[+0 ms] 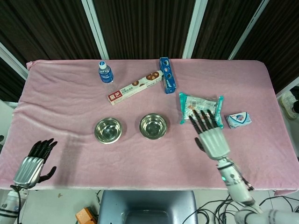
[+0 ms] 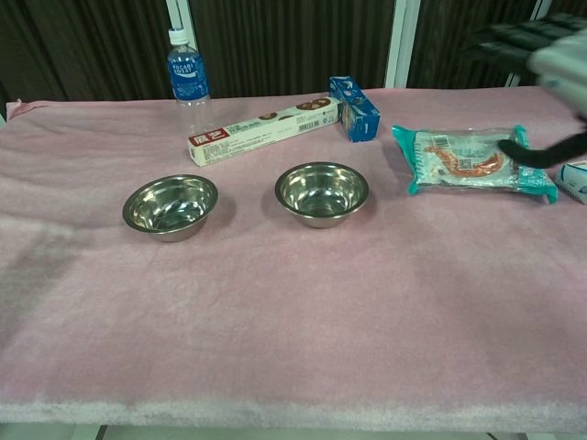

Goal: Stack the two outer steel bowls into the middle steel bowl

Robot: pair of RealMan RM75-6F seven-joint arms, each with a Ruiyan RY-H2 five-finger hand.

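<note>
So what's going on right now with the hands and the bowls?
Right hand open, raised near snack pack. Left hand open, over the table's front left corner. Two bowl spots visible: left bowl, middle bowl. Nothing blocking.

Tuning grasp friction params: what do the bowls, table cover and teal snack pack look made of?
Left bowl and right bowl: polished steel by the look, with mirror-like reflections inside.
Table cover: pink, soft napped fabric, probably fleece or towel; matte, showing brush marks.
Teal snack pack: thin plastic film, likely; glossy with a clear window.
</note>
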